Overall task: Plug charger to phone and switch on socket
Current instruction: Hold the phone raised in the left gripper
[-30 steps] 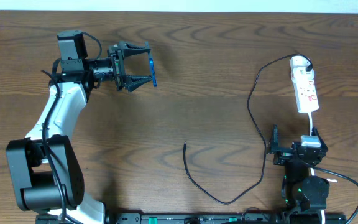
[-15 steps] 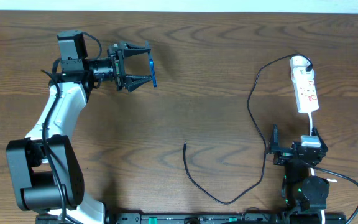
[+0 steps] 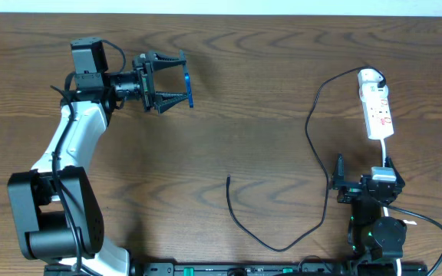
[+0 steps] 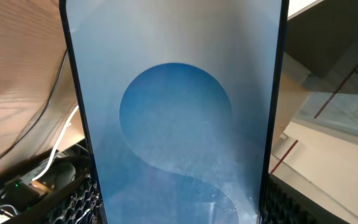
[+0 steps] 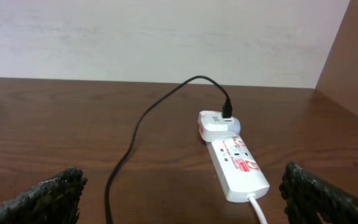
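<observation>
**Cut off, edge-on, too small to read**

In the left wrist view the phone [image 4: 176, 112] fills the frame, with its top and bottom ends cut off. The left gripper [image 4: 176, 208] holding it shows only as dark slivers in the lower corners. From overhead the phone is a thin blue edge, its screen unseen. In the right wrist view the charger cable [image 5: 132, 140] and the white cord [image 5: 258, 210] run off the bottom edge. The power strip [image 5: 236, 160] bears red markings too small to read.
</observation>
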Motion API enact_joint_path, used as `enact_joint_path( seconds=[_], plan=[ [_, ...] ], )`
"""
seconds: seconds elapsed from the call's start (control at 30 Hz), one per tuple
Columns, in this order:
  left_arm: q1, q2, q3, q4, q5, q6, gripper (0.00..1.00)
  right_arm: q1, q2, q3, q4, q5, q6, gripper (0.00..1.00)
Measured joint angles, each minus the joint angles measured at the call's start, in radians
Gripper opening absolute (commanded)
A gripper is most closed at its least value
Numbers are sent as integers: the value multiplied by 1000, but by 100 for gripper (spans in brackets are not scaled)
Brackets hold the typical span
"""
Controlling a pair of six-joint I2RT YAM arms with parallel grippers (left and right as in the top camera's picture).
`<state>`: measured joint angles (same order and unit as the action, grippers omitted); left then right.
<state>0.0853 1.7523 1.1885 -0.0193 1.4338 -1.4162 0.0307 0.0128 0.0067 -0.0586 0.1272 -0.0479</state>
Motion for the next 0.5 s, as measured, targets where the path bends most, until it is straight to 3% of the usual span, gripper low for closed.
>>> enact_joint_path(
  seconds=[0.5],
  plan=[
    [0, 0, 0, 0, 0, 85, 7, 0, 0, 0, 0, 0, 0, 99]
  ],
)
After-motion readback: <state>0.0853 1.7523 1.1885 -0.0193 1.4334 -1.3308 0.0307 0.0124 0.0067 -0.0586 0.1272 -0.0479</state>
